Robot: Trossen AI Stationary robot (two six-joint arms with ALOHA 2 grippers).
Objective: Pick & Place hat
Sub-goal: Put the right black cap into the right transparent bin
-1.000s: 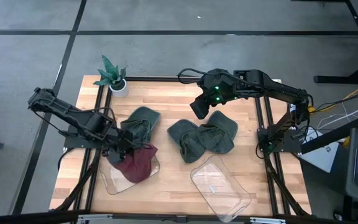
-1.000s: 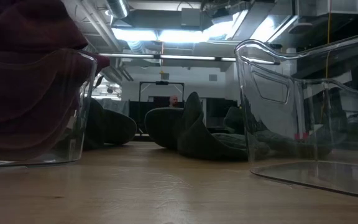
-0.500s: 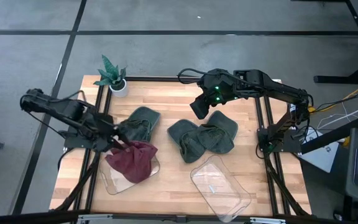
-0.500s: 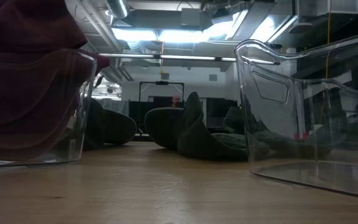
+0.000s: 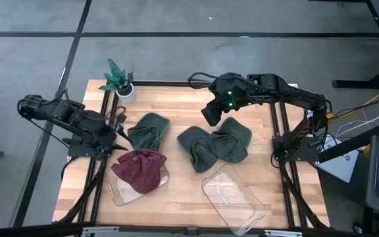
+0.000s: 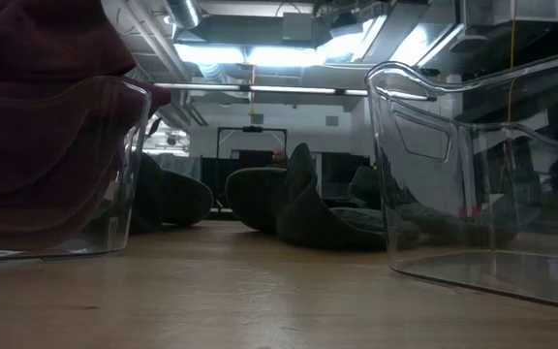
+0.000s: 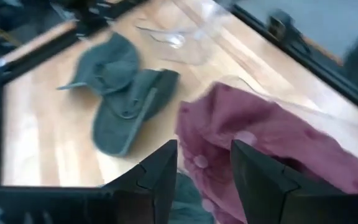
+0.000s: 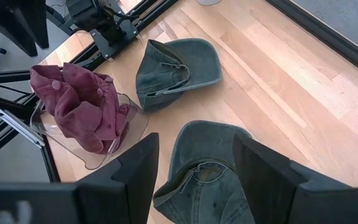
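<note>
A red hat lies in the clear tray at lower left. The other clear tray, lower middle, holds no hat. The left hand, fingers apart, holds nothing; the right hand, fingers apart, hangs over green hats.

Surface: pale wood planks, smooth, satin sheen. Maroon hat: soft matt cloth, crumpled. Green hats: matt woven cloth with stitched seams. Two bins: clear glossy plastic. Frame rails: black matt metal.
</note>
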